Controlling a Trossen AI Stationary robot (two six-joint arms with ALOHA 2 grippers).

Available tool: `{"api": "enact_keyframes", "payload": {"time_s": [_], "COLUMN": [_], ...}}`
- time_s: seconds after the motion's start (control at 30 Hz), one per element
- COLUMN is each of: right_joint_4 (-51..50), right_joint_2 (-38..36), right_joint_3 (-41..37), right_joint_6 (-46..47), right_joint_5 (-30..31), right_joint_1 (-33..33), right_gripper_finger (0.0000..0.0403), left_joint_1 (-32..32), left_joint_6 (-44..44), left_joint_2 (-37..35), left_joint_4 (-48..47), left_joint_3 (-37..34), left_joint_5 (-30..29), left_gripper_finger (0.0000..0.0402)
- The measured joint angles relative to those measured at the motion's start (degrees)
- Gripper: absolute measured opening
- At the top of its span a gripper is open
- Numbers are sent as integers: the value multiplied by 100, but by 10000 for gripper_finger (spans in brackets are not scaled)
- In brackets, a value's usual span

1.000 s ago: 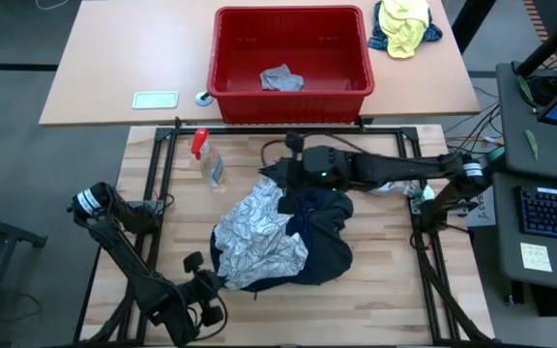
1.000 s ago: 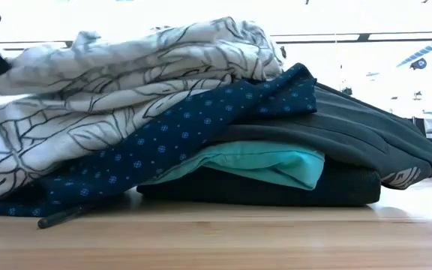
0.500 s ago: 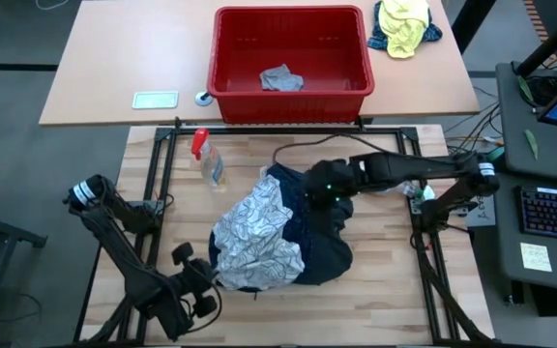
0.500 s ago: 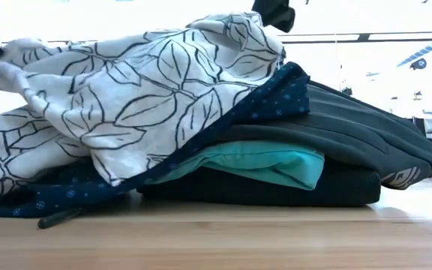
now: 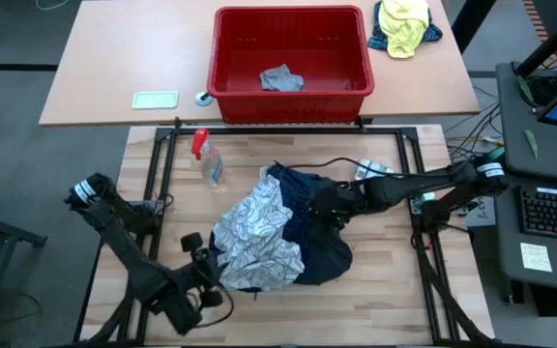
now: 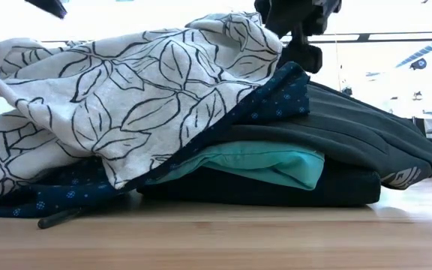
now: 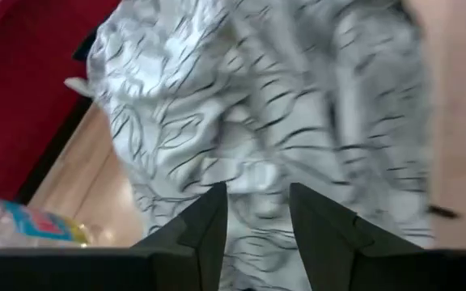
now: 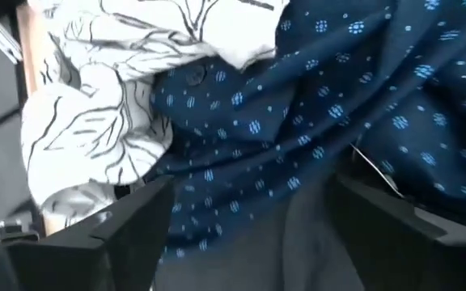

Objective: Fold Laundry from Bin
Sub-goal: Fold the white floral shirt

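1. Right gripper [image 5: 319, 205] hangs over the far side of the clothes pile, its fingers spread wide with nothing between them; in its wrist view the navy dotted shirt [image 8: 314, 121] fills the gap under them.
2. Left gripper [image 5: 204, 272] sits at the near left edge of the pile, fingers parted a little and holding nothing, pointing at the white leaf-print cloth [image 7: 265, 121].
3. Laundry lies heaped in the middle of the wooden table [image 5: 385, 280]: the leaf-print cloth on top to the left, the navy shirt under it, then a dark grey garment [image 6: 366, 135], a turquoise one [image 6: 268, 165] and a black one [image 6: 276, 191] at the bottom.
4. Red bin [image 5: 291, 63] stands on a second, paler table [image 5: 133, 58] beyond the wooden one, well apart from the pile, with one light grey garment [image 5: 281, 78] in it.
5. Yellow-and-blue cloth bundle [image 5: 403, 25] lies just right of the bin.
6. Spray bottle [image 5: 208, 162] with a red top stands on the wooden table, left of the pile.
7. Keyboard [image 5: 552, 211] and a desk sit at the right edge of the room.
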Motion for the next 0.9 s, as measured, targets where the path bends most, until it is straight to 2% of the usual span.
{"api": "enact_keyframes", "payload": {"time_s": [0.13,0.27,0.37,0.73,0.9], "right_joint_4": [678,1382,1626,1655,2109], "right_joint_2": [-22,-18,-1,25,271], "right_joint_3": [-322,-458,-461,-439,-449], "right_joint_6": [31,89,83,-186,-437], "right_joint_5": [-28,-368,-395,-178,-156], "right_joint_1": [10,10,10,-97,-132], "right_gripper_finger": [334,335,329,295,265], "left_joint_1": [373,764,1023,1590,1756], "left_joint_6": [370,1294,1896,2749,3267], "left_joint_2": [0,0,2,1,65], "left_joint_4": [731,2098,2883,4132,4764], "left_joint_3": [-512,-1007,-1263,-1706,-1764], "left_joint_5": [-4,-1,-1,-2,-1], "left_gripper_finger": [106,90,80,77,77]}}
